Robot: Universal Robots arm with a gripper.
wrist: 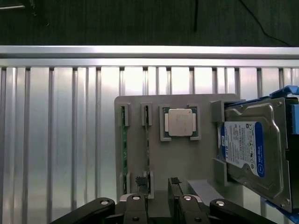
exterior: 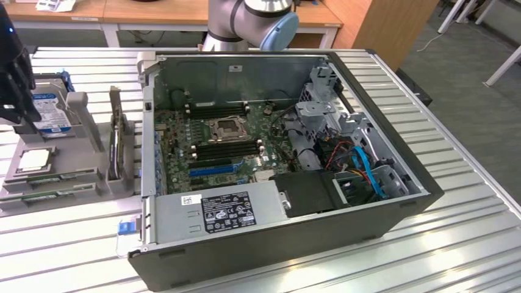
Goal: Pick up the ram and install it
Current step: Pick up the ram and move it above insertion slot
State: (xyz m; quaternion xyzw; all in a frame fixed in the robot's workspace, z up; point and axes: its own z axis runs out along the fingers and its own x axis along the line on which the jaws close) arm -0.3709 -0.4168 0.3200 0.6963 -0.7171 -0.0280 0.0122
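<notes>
Exterior view: my black gripper [exterior: 18, 91] hovers over the grey plastic parts holder [exterior: 82, 177], where the thin green RAM sticks sit; nothing looks installed yet. Wrist view: my fingers [wrist: 138, 186] stand spread, empty, near those RAM sticks [wrist: 147, 149].

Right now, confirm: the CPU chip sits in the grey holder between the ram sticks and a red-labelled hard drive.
Not quite: the wrist view shows a blue label on the hard drive, not red. The CPU chip does sit between it and the ram sticks.

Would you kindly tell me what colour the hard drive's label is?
Blue and white hard drive label, best in wrist view.
</notes>
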